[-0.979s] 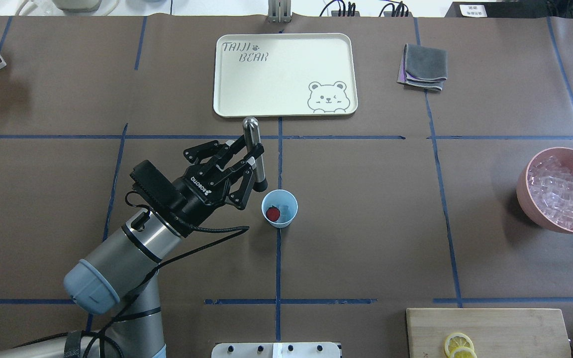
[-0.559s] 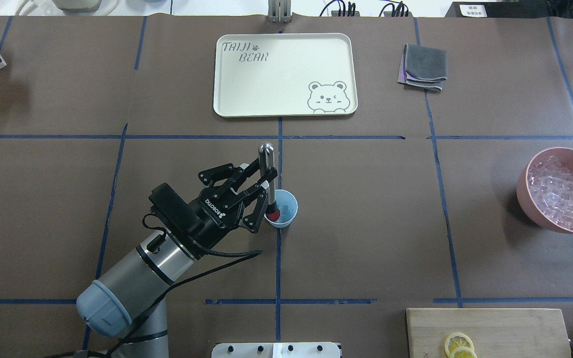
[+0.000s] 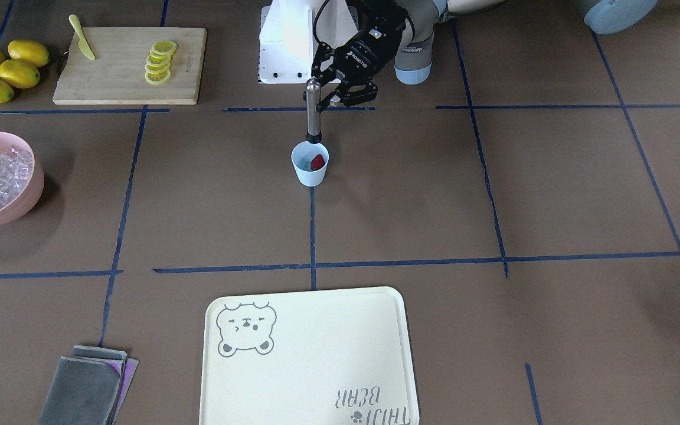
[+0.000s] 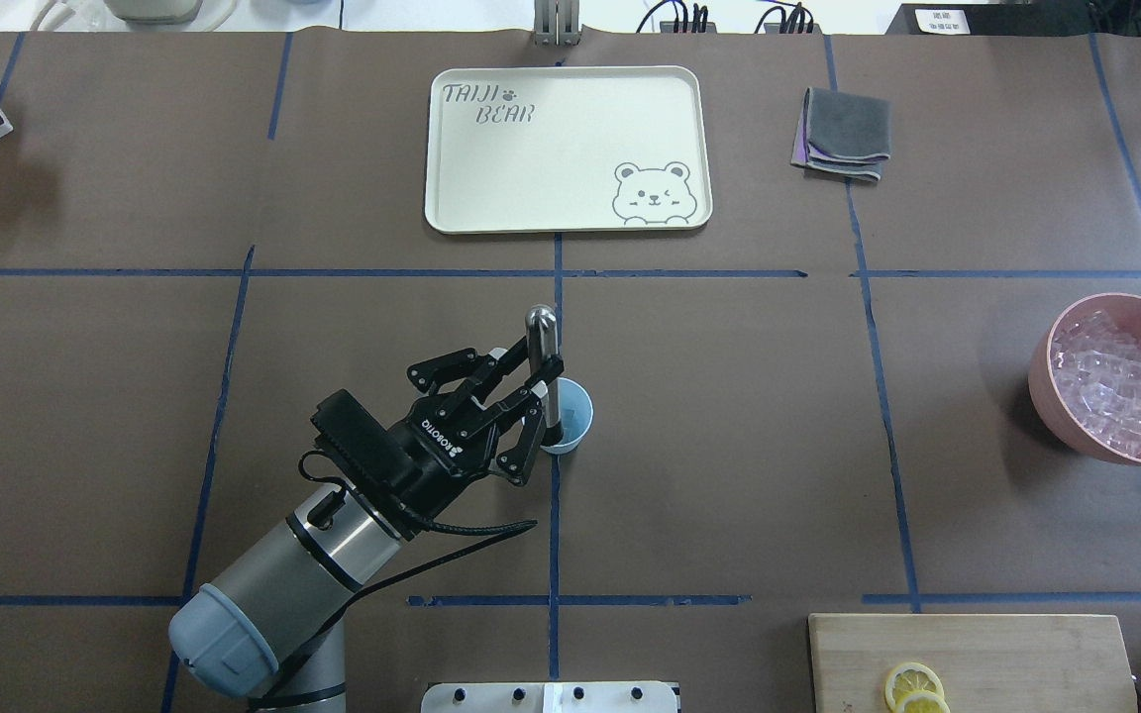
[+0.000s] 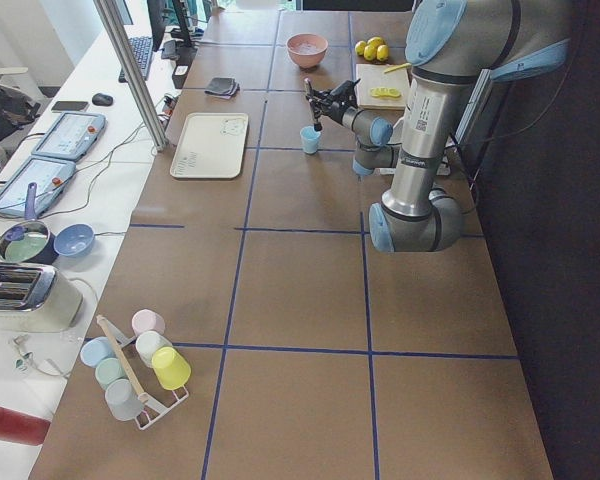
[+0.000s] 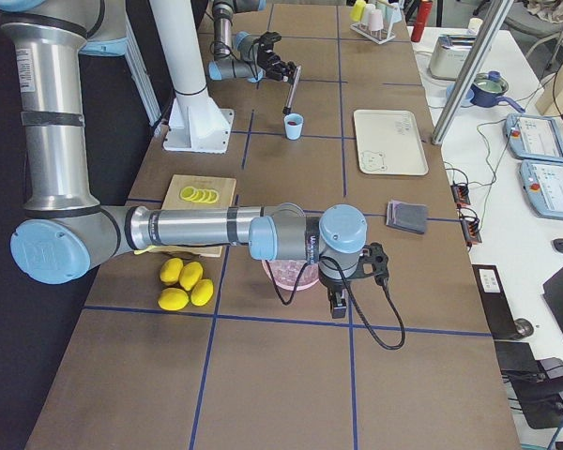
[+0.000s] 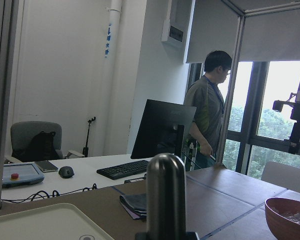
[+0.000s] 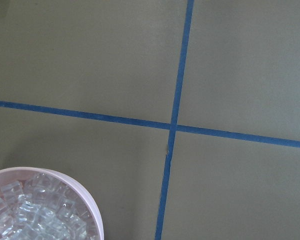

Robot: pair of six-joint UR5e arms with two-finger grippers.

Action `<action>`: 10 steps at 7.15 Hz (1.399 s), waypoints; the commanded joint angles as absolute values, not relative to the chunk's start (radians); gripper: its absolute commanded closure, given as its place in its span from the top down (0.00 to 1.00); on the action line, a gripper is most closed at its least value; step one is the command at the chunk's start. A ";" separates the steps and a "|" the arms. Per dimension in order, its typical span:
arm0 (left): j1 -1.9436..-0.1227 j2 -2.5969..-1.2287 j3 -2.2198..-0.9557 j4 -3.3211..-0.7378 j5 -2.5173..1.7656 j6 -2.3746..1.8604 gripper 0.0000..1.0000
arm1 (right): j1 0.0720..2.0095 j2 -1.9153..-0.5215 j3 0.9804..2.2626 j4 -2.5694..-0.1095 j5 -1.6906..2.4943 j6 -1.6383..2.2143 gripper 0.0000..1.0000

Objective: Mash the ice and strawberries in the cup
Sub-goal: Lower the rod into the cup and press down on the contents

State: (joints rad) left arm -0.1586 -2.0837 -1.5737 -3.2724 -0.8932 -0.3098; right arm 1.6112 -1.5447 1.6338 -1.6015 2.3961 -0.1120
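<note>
The pale-blue cup [image 4: 575,411] stands at the table's middle on a blue tape line. A dark-red strawberry [image 3: 317,162] lies inside it; any ice in the cup is too faint to make out. My left gripper [image 4: 537,380] is shut on an upright silver muddler [image 4: 542,352]. The muddler's black tip [image 3: 314,139] sits at the cup's mouth, on the rim side nearest the robot. In the overhead view the muddler hides the strawberry. My right gripper [image 6: 338,298] hangs over the pink bowl at the far right; I cannot tell whether it is open or shut.
A pink bowl [image 4: 1041,371] full of ice cubes [image 4: 1115,386] stands at the right edge. A cream bear tray [image 4: 570,149] and a folded grey cloth [image 4: 843,134] lie at the back. A cutting board [image 4: 1026,654] with lemon slices [image 3: 160,59] is at front right, lemons [image 3: 6,71] beside it.
My left gripper has carried the muddler right and toward the robot, from beside the cup to over it. The tip now covers the strawberry in the overhead view.
</note>
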 commanded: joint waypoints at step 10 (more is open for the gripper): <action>-0.218 -2.151 -1.441 -3.278 -0.900 -0.363 0.00 | 1.612 -1.545 1.631 -1.601 2.396 -0.112 0.99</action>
State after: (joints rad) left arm -0.2178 -2.1523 -1.4580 -3.2765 -0.9010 -0.3448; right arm 1.6122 -1.5447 1.6316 -1.6015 2.3961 -0.1120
